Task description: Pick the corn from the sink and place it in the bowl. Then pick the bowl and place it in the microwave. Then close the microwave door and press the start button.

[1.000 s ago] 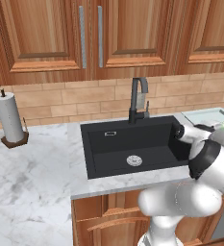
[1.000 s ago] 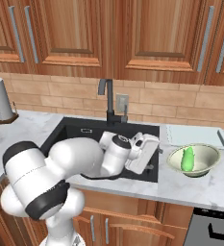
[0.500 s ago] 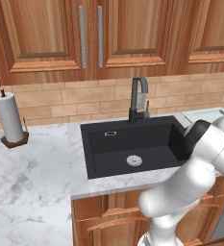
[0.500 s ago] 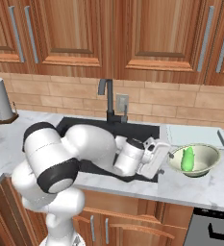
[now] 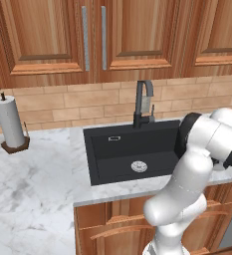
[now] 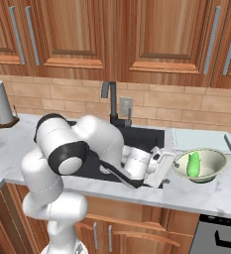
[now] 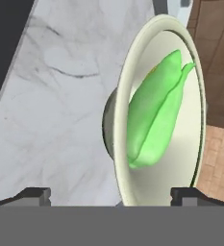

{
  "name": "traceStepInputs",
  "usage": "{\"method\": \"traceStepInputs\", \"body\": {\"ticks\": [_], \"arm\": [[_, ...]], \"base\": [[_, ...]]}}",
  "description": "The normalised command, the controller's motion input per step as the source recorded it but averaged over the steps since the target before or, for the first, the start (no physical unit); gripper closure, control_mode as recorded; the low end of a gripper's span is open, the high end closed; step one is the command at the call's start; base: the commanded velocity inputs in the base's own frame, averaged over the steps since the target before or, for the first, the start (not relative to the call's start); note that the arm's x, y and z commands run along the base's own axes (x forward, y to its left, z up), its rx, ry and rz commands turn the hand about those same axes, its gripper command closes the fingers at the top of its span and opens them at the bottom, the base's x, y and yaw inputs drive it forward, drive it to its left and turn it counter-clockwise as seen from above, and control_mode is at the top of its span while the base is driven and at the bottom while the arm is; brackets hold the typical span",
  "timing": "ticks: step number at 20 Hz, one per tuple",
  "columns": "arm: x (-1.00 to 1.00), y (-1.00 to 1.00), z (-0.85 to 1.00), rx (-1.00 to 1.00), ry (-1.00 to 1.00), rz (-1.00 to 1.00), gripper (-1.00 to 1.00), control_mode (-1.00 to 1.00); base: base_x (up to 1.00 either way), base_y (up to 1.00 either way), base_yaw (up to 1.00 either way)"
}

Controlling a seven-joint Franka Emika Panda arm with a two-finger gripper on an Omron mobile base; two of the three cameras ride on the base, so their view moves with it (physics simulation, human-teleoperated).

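The bright green corn [image 6: 193, 164] [image 7: 154, 117] lies inside the pale greenish-white bowl [image 6: 209, 173] [image 7: 124, 120], which stands on the marble counter right of the black sink [image 6: 141, 136] [image 5: 130, 147]. My gripper [image 6: 164, 166] [image 7: 111, 196] is open and hangs low just left of the bowl, pointing at it. In the hand view its two fingertips [image 7: 34, 195] stand apart on either side of the bowl's near rim, with nothing held between them. The sink basin shows only its silver drain [image 5: 139, 166]. The microwave and its door are out of view.
A dark gooseneck faucet [image 6: 110, 101] [image 5: 143, 102] rises behind the sink. A pale cutting board [image 6: 202, 140] lies behind the bowl. A paper towel roll [image 6: 0, 103] [image 5: 10, 122] stands far left. Wooden cabinets hang above, and a dark appliance front [image 6: 221, 238] sits below right.
The arm has swung to the right over the sink's right edge. The open gripper has moved closer to the bowl and a little lower. Corn and bowl have not moved.
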Motion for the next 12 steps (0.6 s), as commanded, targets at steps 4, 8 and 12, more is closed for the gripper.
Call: {"method": "traceStepInputs", "body": {"ticks": [4,8,12], "arm": [[0.32,-0.13,-0.12,0.0,0.0,0.0,-1.0,-1.0],[0.3,-0.18,-0.13,0.0,0.0,0.0,-1.0,-1.0],[0.26,-0.14,-0.18,0.0,0.0,0.0,-1.0,-1.0]], "base": [[0.0,0.0,0.0],[0.0,0.0,0.0],[0.0,0.0,0.0]]}}
